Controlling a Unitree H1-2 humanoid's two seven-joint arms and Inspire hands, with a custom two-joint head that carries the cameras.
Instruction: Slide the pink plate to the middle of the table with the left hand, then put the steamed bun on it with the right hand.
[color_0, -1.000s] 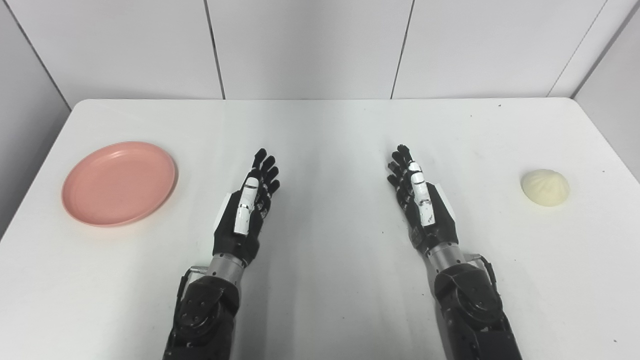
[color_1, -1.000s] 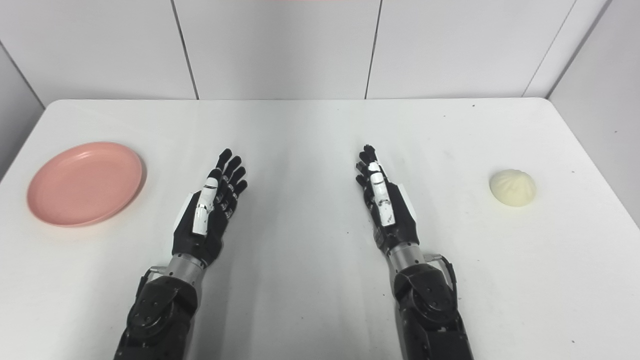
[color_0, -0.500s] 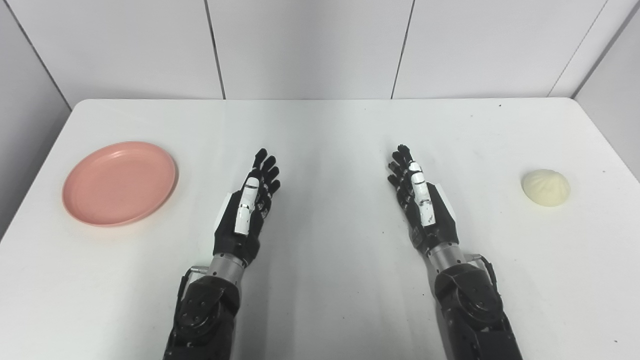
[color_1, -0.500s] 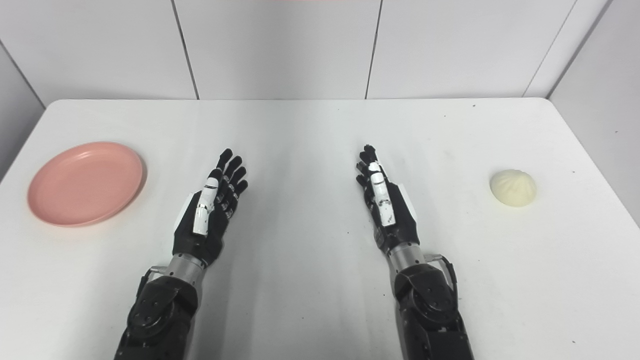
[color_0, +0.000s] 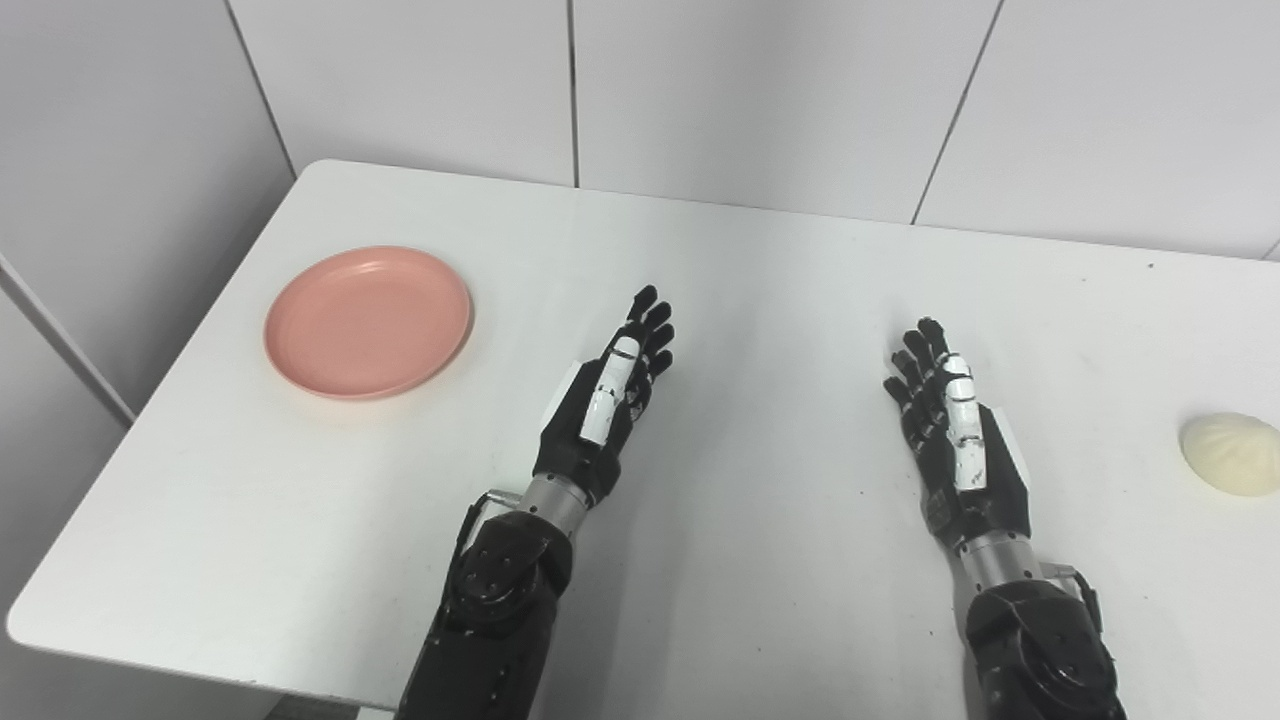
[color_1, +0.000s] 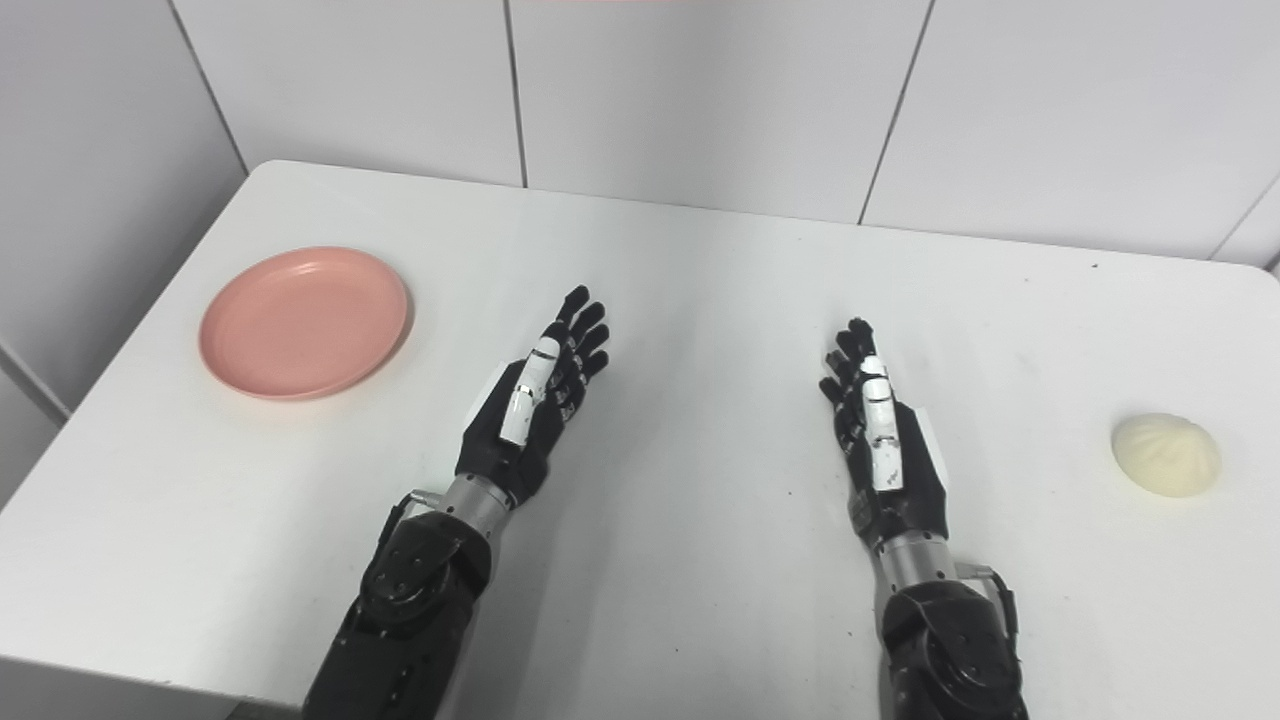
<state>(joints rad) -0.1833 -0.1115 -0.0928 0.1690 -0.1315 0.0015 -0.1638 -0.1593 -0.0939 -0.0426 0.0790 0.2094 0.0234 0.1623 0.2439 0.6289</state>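
Both hands, our left hand (color_0: 608, 405) & right hand (color_0: 955, 445), rest spread, holding nothing, mid-table (color_0: 760, 560). Pink plate (color_0: 368, 321) sits far left; steamed bun (color_0: 1231, 453) far right.

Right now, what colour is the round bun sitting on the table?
The steamed bun is creamy off-white with faint pleats, clearest in the right eye view.

The plate (color_1: 303, 322) is plain salmon pink. The bun (color_1: 1166, 455) is cream with faint pleated ridges. Both hands, left (color_1: 531, 405) and right (color_1: 884, 442), are black with white panels. The table (color_1: 700, 260) is white with small dark specks.
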